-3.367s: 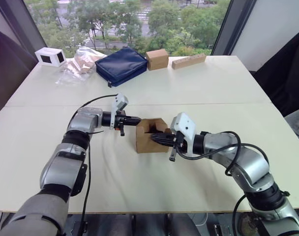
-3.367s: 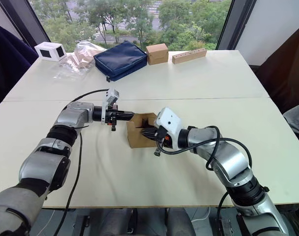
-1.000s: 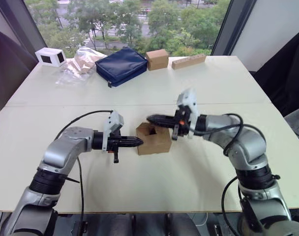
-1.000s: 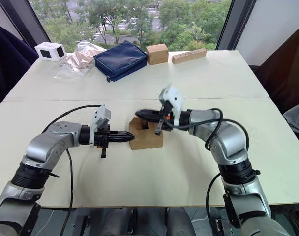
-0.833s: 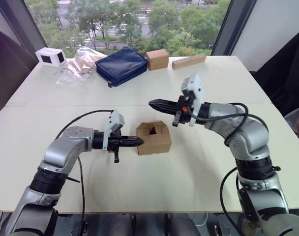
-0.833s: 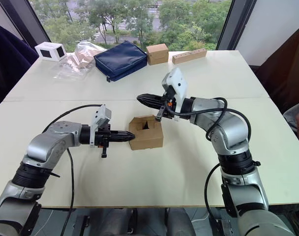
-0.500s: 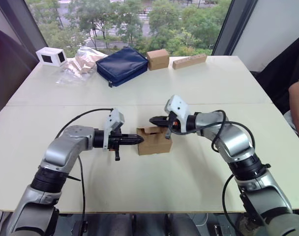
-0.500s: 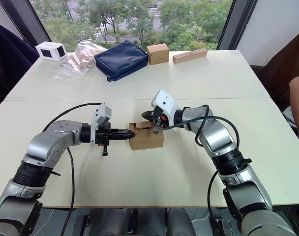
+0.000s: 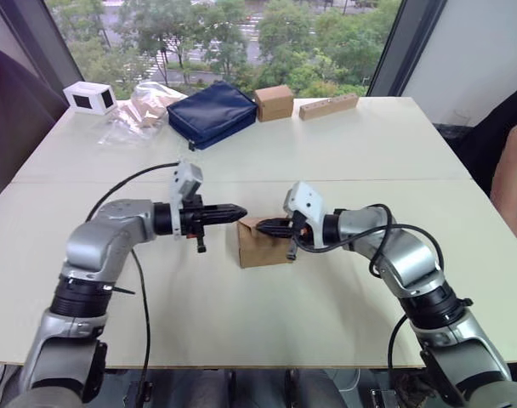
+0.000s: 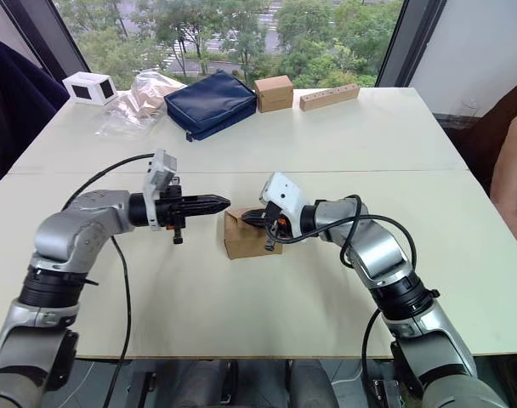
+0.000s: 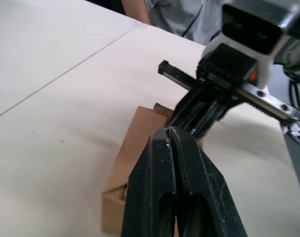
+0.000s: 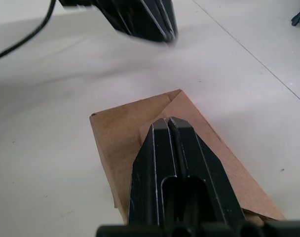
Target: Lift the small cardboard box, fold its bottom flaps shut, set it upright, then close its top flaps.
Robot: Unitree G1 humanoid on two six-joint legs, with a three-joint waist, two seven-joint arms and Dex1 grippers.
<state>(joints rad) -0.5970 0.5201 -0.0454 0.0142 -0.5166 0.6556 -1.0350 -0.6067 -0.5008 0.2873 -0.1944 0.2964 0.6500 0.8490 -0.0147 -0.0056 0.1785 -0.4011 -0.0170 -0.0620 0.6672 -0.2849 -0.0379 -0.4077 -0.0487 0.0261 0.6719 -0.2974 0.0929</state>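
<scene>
The small cardboard box (image 9: 264, 246) stands upright mid-table with its top flaps folded down flat. My right gripper (image 9: 264, 225) is shut and lies on those flaps; in the right wrist view its fingertips (image 12: 162, 124) rest on the brown top of the box (image 12: 120, 143). Just above and to the left of the box's top edge hovers my left gripper (image 9: 242, 208), shut and holding nothing. In the left wrist view the left gripper (image 11: 169, 131) points over the box (image 11: 132, 148) toward the right gripper (image 11: 199, 106).
At the table's far side lie a navy pouch (image 9: 209, 112), a cardboard cube (image 9: 273, 102), a long tan block (image 9: 328, 105), a white box (image 9: 88, 98) and a clear plastic bag (image 9: 139, 106). A person's arm (image 9: 507, 183) shows at the right edge.
My left gripper has risen from the box's left side to above its top edge. My right gripper has come down onto the top flaps, which now lie flat.
</scene>
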